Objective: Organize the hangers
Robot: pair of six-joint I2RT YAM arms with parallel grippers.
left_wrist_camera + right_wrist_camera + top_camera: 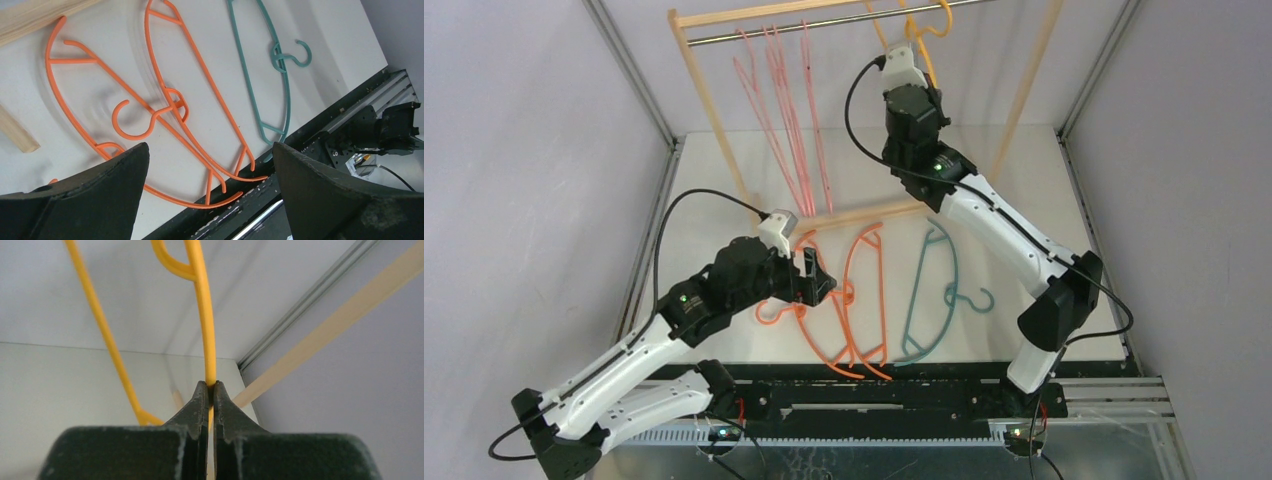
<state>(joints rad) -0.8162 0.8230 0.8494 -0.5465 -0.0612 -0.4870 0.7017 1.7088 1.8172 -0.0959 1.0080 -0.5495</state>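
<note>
Several pale pink hangers [784, 110] hang on the rack's metal rod [824, 25]. My right gripper [211, 385] is raised near the right end of the rod, shut on a thin bar of the yellow-orange hanger [205, 305], whose hook shows by the rod [929, 30]. Overlapping orange hangers [854, 300] and a teal hanger [929, 295] lie flat on the table near its front edge. My left gripper [210, 146] hovers open over the orange hangers [165, 105], nothing between its fingers. The teal hanger [265, 65] lies to their right.
The tall wooden rack frame [714, 110] stands at the back, its base bar [864, 212] on the table just behind the lying hangers. A black rail [924, 385] runs along the table's front edge. Grey walls close in both sides.
</note>
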